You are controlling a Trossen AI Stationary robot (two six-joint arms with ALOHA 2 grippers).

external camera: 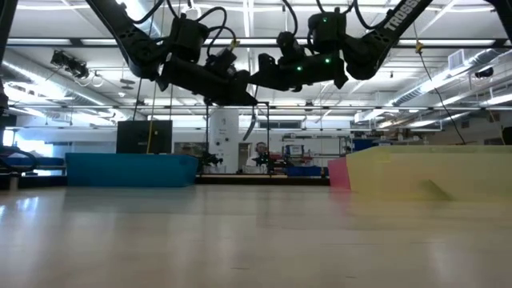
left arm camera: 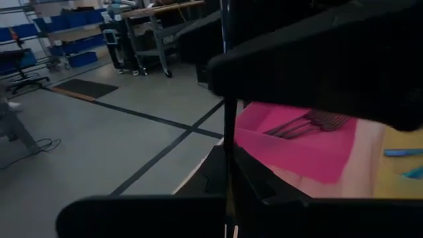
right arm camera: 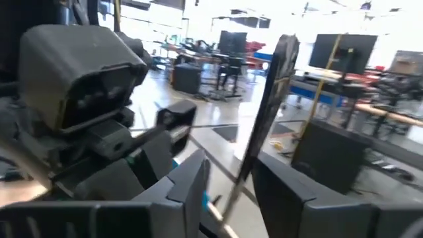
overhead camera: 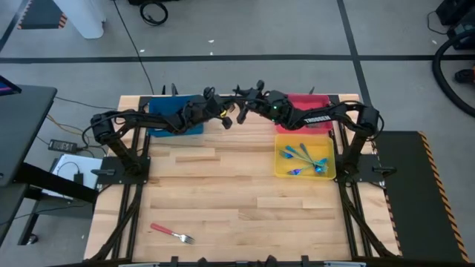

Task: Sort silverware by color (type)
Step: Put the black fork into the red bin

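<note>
The left claw point(overhead camera: 225, 121) and the right claw point(overhead camera: 242, 111) meet high above the back of the surface point(overhead camera: 237, 193). The left claw is pinched shut on a dark fork point(right arm camera: 268, 119). The right claw's fingers are apart around that fork. Blue forks point(overhead camera: 303, 157) lie in the yellow tray point(overhead camera: 279, 172). A red fork point(overhead camera: 172, 233) lies far away at the front.

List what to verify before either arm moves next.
1. Left gripper shut on the dark fork: ok.
2. Right gripper clamped on that fork: not ok, its fingers stand apart on either side.
3. Red tray holds the dark forks: ok.
4. Yellow tray holds the blue-handled forks: ok.
5. Red-handled fork sorted: not ok, lying on the table.
</note>
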